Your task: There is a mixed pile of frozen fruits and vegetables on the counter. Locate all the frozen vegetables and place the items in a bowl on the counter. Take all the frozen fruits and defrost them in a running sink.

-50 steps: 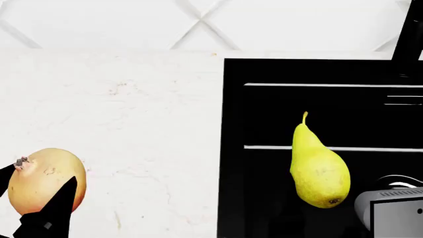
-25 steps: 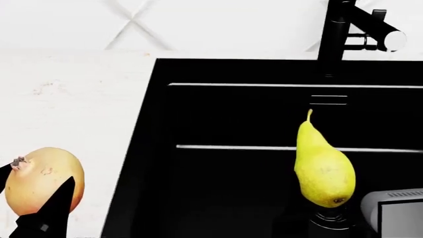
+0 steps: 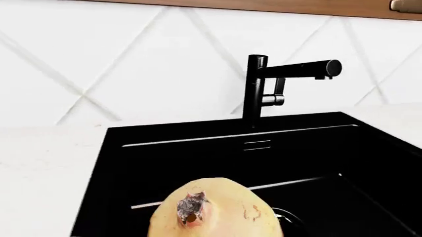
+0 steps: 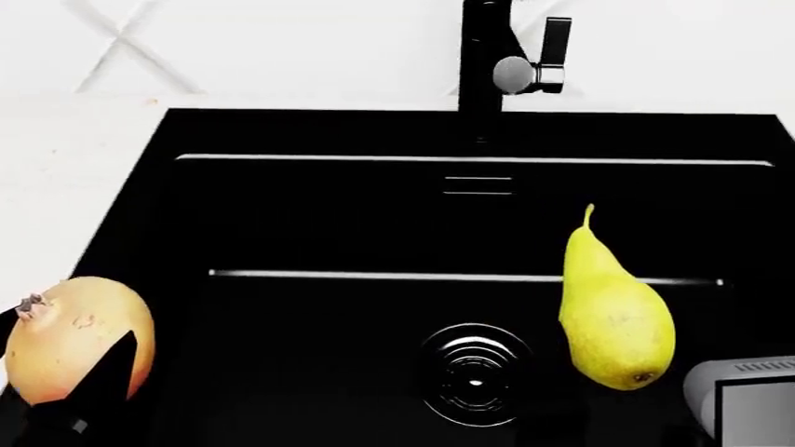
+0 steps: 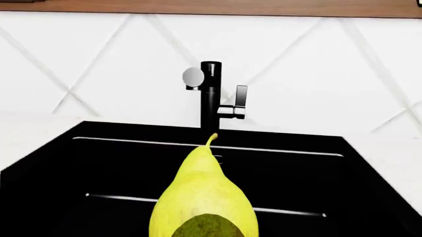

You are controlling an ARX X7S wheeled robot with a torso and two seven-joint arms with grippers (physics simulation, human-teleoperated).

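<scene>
My left gripper (image 4: 69, 328) is shut on a round yellow-orange fruit (image 4: 74, 349) with a dark stem end, and one black finger (image 4: 110, 382) lies across it. The fruit hangs over the left edge of the black sink (image 4: 323, 223) and also shows in the left wrist view (image 3: 214, 212). My right gripper holds a yellow pear (image 4: 615, 317), stem pointing toward the back wall, above the right part of the basin. The pear shows in the lower middle of the right wrist view (image 5: 204, 197). Only the right arm's grey body (image 4: 746, 400) shows; its fingers are hidden.
A black faucet (image 4: 485, 56) with a side lever stands behind the sink at the middle of the back rim. No water shows. The round drain (image 4: 476, 374) lies in the basin floor. White counter (image 4: 62, 186) runs left of the sink. A white tiled wall is behind.
The view has swung right, so the sink now sits in the middle and the whole faucet and the drain have come into view. Both fruits stay gripped and now hang over the basin.
</scene>
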